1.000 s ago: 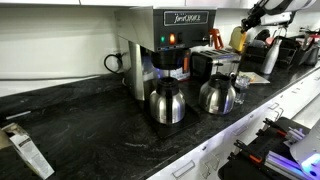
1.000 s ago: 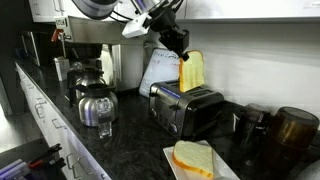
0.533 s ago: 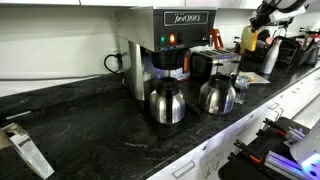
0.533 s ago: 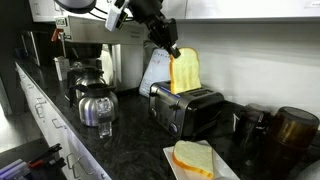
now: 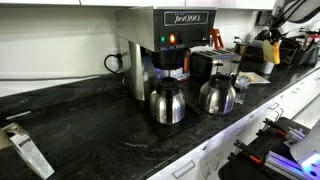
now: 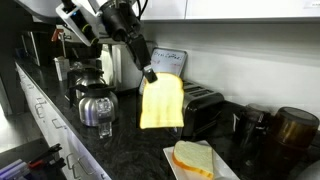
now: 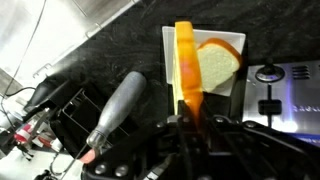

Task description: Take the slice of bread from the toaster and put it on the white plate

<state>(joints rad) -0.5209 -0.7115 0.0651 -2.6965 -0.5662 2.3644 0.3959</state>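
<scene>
My gripper is shut on a yellow-orange slice of bread and holds it in the air, hanging down, in front of the dark toaster. In the wrist view the slice stands edge-on between the jaws, above the white plate. A second slice lies on that plate. The plate sits on the black counter in front of the toaster. In an exterior view the gripper with the slice is small at the far right.
Two steel carafes stand before the tall coffee brewer. A glass and carafes stand on the counter near the toaster. Dark jars stand beside the toaster. A grey metal bottle stands near the plate.
The gripper has carried the bread slice from above the toaster down and toward the counter's front, near the plate.
</scene>
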